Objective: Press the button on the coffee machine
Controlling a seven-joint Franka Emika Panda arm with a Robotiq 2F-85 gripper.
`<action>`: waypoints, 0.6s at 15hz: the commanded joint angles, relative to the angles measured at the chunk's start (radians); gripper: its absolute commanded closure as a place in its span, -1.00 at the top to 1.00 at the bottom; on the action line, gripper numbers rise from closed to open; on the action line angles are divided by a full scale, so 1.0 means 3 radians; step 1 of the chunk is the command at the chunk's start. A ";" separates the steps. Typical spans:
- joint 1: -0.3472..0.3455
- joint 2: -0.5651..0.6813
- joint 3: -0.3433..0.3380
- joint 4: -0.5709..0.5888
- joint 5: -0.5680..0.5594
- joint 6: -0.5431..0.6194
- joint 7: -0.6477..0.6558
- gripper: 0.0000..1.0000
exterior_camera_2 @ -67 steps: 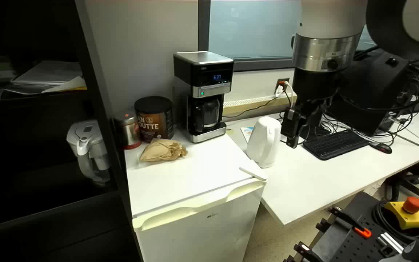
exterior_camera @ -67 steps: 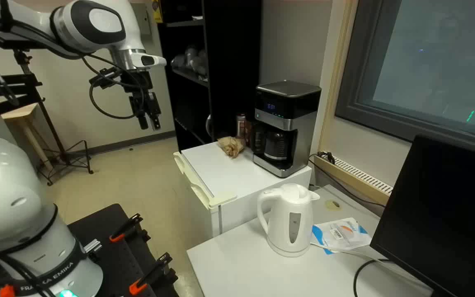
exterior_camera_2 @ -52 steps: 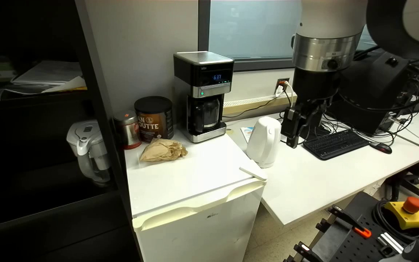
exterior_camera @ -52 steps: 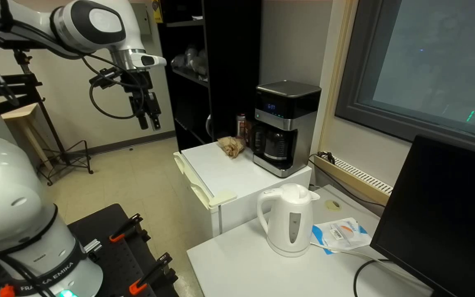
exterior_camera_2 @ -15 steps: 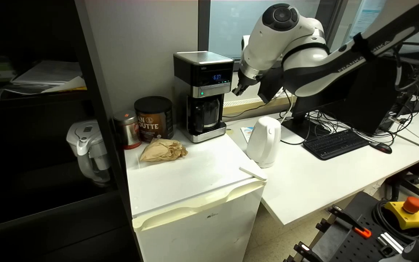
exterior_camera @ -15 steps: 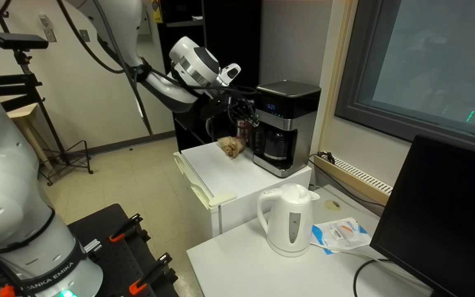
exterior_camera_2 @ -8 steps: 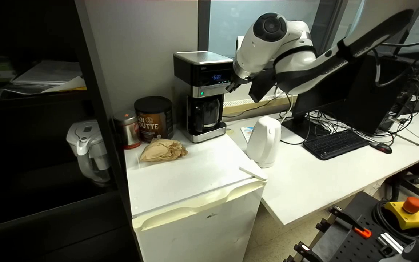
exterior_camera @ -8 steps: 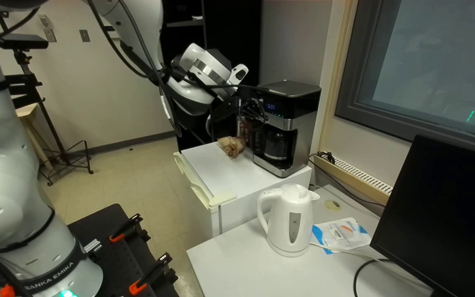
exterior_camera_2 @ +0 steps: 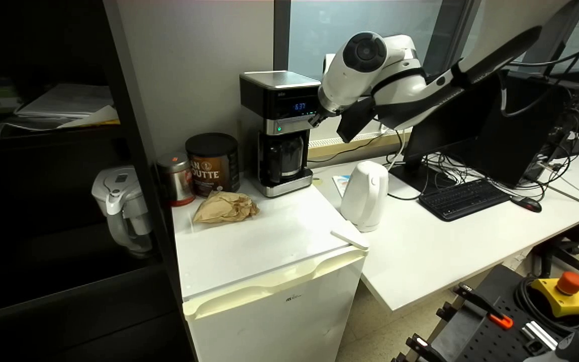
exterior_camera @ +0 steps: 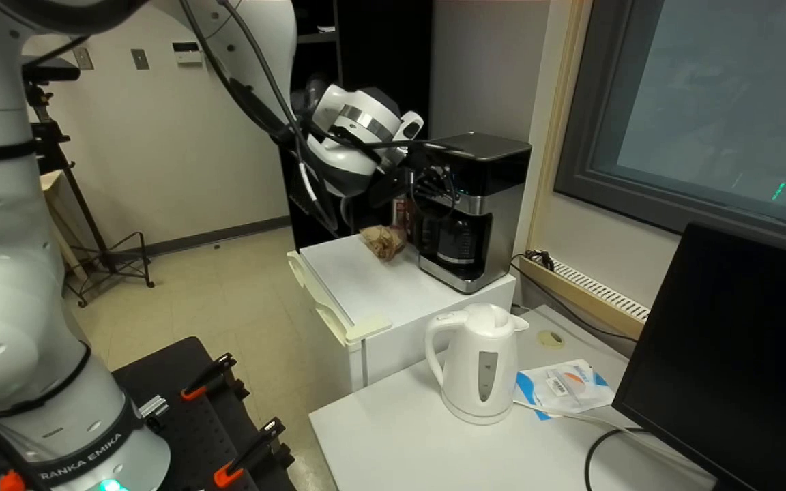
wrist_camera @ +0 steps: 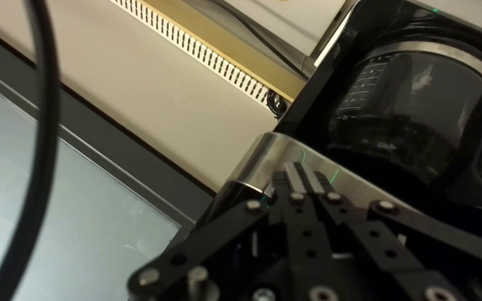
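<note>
The coffee machine (exterior_camera_2: 257, 103), a black box with a steel band and a lit clock, stands at the back of the white fridge top. A small green-lit button (exterior_camera_2: 279, 129) shows at one end of its steel band. My gripper (wrist_camera: 301, 172) is shut, its fingers together with nothing between them. In the wrist view the fingertips lie in front of the steel band (wrist_camera: 349, 184), where green reflections show. An exterior view has the gripper (exterior_camera_2: 314, 120) at the band's end away from the green light. Whether the tips touch it, I cannot tell.
A white kettle (exterior_camera: 482, 368) stands on the desk below the arm. Beside the machine are a coffee tin (exterior_camera_2: 214, 166), a metal canister (exterior_camera_2: 178, 181) and a crumpled paper bag (exterior_camera_2: 226, 207). A monitor (exterior_camera: 741, 354) and a keyboard (exterior_camera_2: 463, 198) occupy the desk.
The arm has swung from above the floor beside the fridge over to the coffee machine. Within the last second the gripper has come closer to its front and now overlaps the steel band.
</note>
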 commanded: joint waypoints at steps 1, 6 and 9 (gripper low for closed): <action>0.0005 0.0174 -0.0021 0.0207 -0.0185 0.0042 0.0214 -1.00; 0.0000 0.0307 -0.0024 0.0339 -0.0286 0.0064 0.0404 -1.00; -0.0007 0.0344 -0.0028 0.0374 -0.0369 0.0096 0.0560 -1.00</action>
